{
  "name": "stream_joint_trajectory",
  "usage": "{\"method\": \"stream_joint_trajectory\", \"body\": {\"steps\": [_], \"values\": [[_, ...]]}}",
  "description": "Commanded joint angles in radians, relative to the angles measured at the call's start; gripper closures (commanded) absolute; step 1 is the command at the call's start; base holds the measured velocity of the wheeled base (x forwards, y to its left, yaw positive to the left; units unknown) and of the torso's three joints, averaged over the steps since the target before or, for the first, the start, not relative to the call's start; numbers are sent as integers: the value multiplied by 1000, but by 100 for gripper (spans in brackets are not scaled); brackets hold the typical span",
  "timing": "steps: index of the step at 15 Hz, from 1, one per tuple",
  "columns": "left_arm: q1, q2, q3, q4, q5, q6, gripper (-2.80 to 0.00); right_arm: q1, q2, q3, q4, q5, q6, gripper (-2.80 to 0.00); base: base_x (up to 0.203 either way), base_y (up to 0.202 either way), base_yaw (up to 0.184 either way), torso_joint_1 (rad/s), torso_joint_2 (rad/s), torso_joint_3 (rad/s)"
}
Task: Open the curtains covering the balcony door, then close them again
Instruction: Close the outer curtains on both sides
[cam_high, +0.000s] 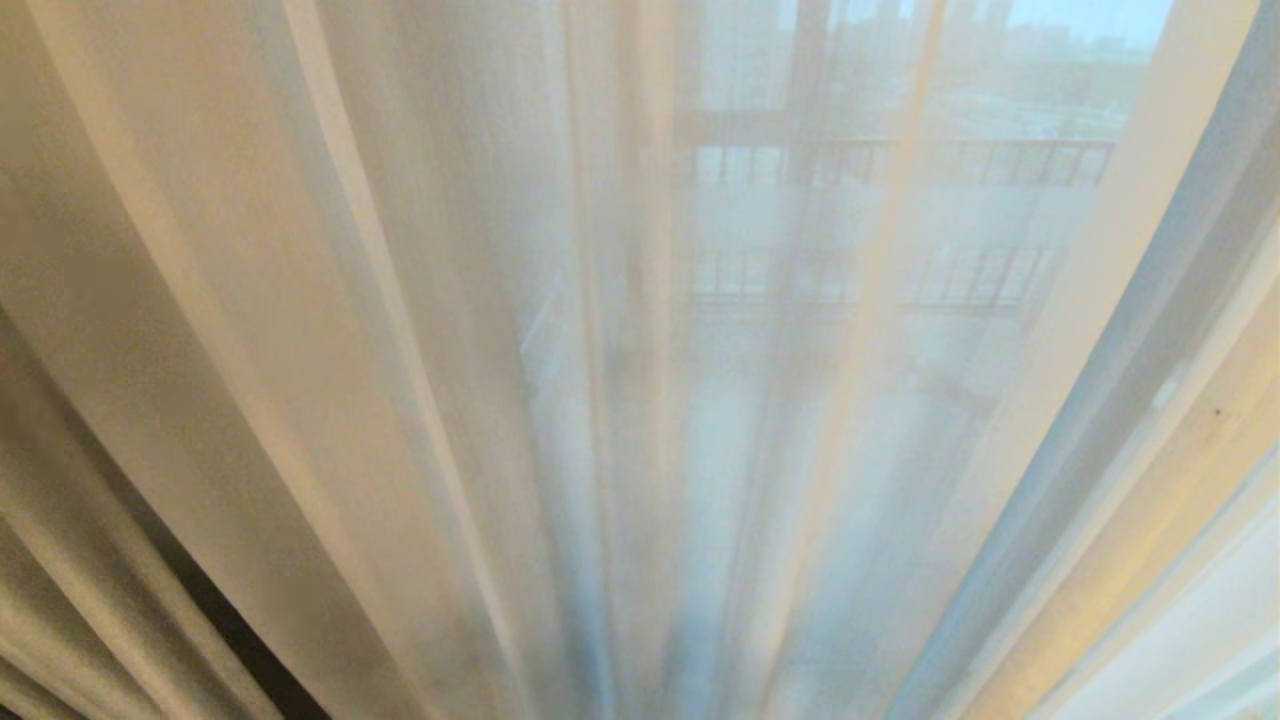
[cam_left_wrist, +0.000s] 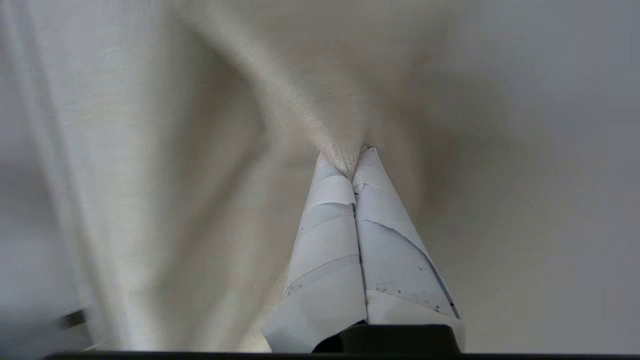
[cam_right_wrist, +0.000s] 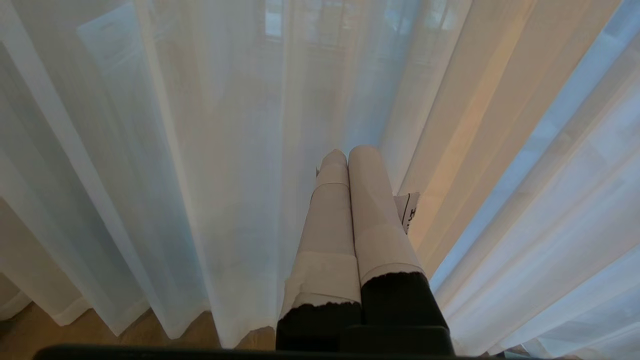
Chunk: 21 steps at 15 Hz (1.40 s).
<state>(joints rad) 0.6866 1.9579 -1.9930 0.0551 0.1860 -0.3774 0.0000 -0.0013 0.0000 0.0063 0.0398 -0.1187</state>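
Right now the left gripper (cam_left_wrist: 356, 155) has its taped fingers pressed together on a small pinch of the heavy beige drape (cam_left_wrist: 210, 125), and folds of the cloth run out from that pinch, which suggests the fabric is being held so that it can be drawn sideways along its rail. That hold is probably why the drape bunches around the fingertips instead of hanging flat. The right gripper (cam_right_wrist: 347, 155) is closed too, but on nothing; it points at the white sheer (cam_right_wrist: 200, 125) without gripping it, and looks parked while the other arm works.

Only the left wrist view shows the pinch; neither arm appears in the head view. What the head view gives instead is the wider setting: the sheer (cam_high: 620, 400) hangs across most of the picture, the heavy drape (cam_high: 60, 600) sits gathered at the lower left, and the dark frame of the balcony door (cam_high: 805, 90) and a railing (cam_high: 900, 160) show hazily through the thin cloth. The right wrist view adds a strip of wooden floor (cam_right_wrist: 30, 330) below the sheer's hem.
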Motion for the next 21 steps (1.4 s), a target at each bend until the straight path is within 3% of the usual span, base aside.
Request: {"method": "stream_joint_trajectory", "body": {"steps": [1, 7, 10, 21], "values": [[-47, -72, 0, 0, 2, -7, 0, 0, 1, 0, 0, 1, -1, 0, 0, 0, 0, 0, 0, 0], [-161, -176, 1, 0, 10, -26, 0, 0, 1, 0, 0, 2, -1, 0, 0, 0, 0, 0, 0, 0], [-268, -233, 4, 1, 43, -52, 0, 0, 1, 0, 0, 0, -1, 0, 0, 0, 0, 0, 0, 0], [-697, -325, 31, 5, 212, -43, 0, 0, 1, 0, 1, 1, -1, 0, 0, 0, 0, 0, 0, 0]]}}
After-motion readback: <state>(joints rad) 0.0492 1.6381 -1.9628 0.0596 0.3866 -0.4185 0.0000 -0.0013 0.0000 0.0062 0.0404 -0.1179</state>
